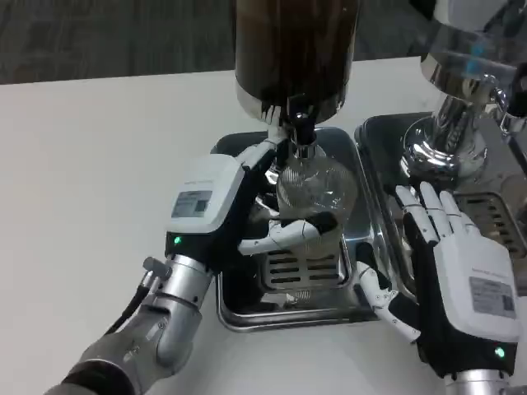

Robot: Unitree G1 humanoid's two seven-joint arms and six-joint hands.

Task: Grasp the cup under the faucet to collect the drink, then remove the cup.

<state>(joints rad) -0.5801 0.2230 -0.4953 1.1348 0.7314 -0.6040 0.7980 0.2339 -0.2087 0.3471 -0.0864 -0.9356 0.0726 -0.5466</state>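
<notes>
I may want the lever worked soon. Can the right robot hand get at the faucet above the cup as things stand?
Probably yes. The right robot hand is open, holds nothing and rests by the tray's rim. The faucet looks unblocked on that side; the left robot hand holds the cup from the other side.

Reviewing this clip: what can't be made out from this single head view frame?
- Drink level in the clear cup: glare, and the left hand fingers wrap it.
- Whether the faucet is pouring: too small and dark.
- Dispenser tank: cut off by the top edge.
- Second dispenser: cut off by the right and top edges.
- Drip tray grate: partly hidden by the cup.
</notes>
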